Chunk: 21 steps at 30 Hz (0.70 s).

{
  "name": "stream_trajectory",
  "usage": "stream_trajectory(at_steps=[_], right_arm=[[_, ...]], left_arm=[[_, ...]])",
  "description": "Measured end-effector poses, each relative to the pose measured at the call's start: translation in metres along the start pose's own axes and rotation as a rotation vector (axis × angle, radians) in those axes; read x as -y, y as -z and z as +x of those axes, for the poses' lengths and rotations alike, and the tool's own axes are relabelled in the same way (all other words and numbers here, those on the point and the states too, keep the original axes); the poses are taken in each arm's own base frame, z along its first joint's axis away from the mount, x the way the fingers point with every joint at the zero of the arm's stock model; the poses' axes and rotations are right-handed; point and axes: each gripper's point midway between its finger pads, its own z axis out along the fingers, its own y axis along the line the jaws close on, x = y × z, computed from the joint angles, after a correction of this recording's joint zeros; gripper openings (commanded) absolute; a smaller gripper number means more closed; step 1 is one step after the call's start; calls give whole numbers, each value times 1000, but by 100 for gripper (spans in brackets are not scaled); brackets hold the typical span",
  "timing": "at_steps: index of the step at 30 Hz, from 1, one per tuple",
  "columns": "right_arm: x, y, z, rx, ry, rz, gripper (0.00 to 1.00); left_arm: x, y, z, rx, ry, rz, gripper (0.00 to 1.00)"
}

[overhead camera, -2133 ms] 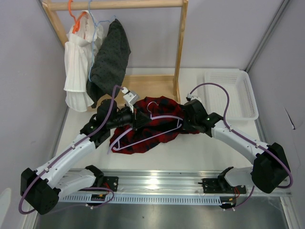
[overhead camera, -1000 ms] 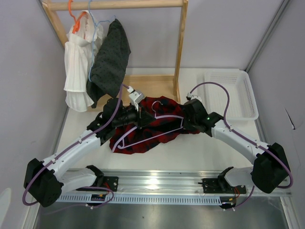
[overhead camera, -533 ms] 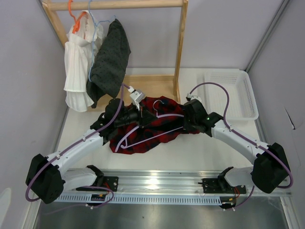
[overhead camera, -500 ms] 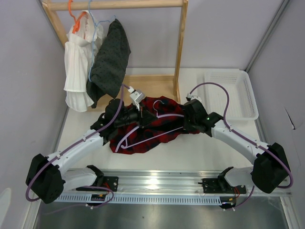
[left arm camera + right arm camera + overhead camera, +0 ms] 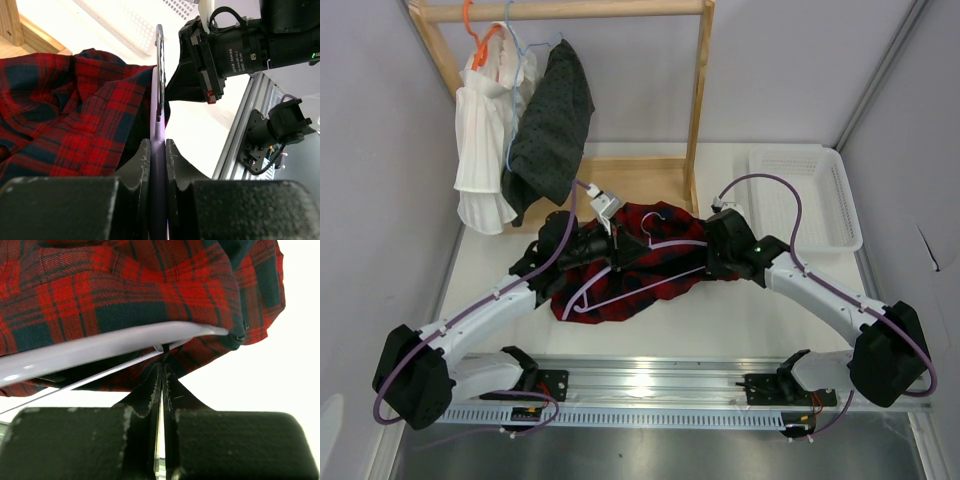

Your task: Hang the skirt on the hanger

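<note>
Nudging the hanger (image 5: 100,344) slightly farther across the skirt (image 5: 125,285), bunched mid-surface (image 5: 740,312); my left end effector (image 5: 158,150) stays clamped on its frame; right end effector (image 5: 161,375) pinched shut at the hem; threading looks unfinished.

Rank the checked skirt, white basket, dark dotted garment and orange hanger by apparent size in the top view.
1. skirt and white basket, about alike; the skirt is partly covered.
2. dark dotted garment, hanging nearer the camera.
3. orange hanger.
</note>
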Motion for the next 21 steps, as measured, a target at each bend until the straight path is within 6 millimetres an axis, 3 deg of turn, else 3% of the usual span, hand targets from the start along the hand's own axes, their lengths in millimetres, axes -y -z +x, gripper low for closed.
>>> stream_trajectory(at_steps=[8,21], right_arm=[[-3,4,-2,4,7,-3,0],[-3,7,-2,4,14,2,0]], left_arm=[[9,1,-2,1,-12,61,0],[3,6,-1,-10,-26,87,0]])
